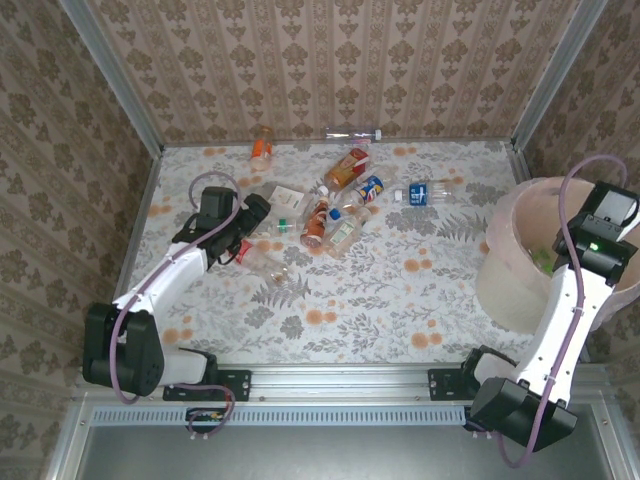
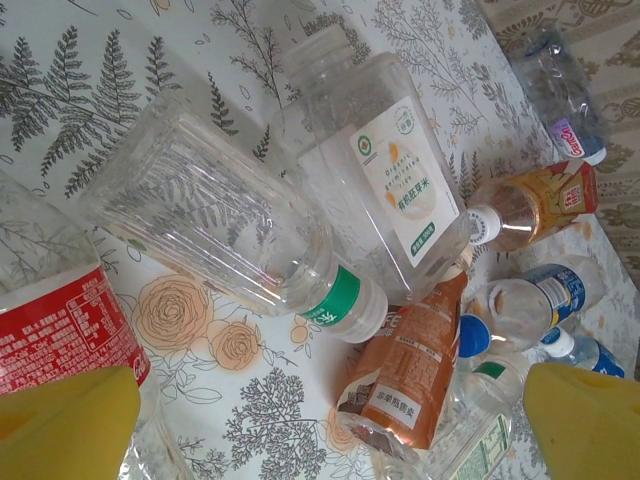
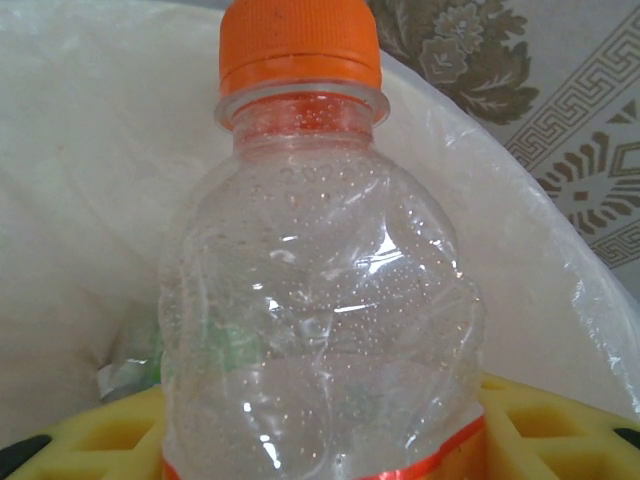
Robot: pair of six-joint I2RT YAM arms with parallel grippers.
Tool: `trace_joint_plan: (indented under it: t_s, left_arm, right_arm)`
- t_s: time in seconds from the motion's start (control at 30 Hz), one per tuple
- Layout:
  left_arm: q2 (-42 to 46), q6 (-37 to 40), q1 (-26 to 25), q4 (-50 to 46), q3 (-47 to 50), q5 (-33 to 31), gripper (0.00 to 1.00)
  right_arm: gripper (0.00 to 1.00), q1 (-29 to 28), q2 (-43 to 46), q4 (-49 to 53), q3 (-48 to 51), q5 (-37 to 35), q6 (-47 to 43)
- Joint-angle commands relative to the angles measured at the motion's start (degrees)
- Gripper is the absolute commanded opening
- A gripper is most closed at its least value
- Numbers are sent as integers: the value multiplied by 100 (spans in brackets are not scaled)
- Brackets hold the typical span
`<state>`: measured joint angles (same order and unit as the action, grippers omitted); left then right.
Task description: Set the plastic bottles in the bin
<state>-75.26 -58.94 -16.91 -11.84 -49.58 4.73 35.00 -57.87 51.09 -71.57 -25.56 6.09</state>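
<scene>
Our right tool (image 3: 325, 450) pinches the orange-capped bottle (image 3: 320, 300) low on its body above the bin (image 1: 520, 215); we judge it light, crushable, slippery. Our left tool (image 2: 325, 425) gapes empty over the plastic bottles (image 1: 330, 215) heaped on the bench (image 1: 400, 300). Wrist views give dents and labels; overhead gives layout.

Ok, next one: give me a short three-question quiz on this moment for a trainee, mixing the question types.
1. True or false: the bin stands on the left arm's side of the table.
2. The cap on the bottle held by the right gripper is: A green, B orange, C blue.
3. Is the left gripper, above the loose bottles, open or shut?
Key: 1 false, it stands on the right arm's side. 2 B. 3 open.
</scene>
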Motion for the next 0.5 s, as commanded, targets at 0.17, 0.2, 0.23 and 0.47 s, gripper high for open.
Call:
trace_joint_plan:
  t_s: [0.17,0.2,0.23,0.47]
  left_arm:
    - [-27,84,-12,-196,-95,-31,100]
    - [-40,84,-12,-203,-108,-28,100]
    - [-69,84,-23,-210,-126,-25,100]
    - [-68,93,-16,-287,-113,-29,100]
  right_arm:
    - [70,84,42,-398,321,-1086,-3]
    - [73,81,83,-452,372,-1132,21]
    - [75,84,122,-501,422,-1193,65]
    - [81,74,472,-832,578,-1214,200]
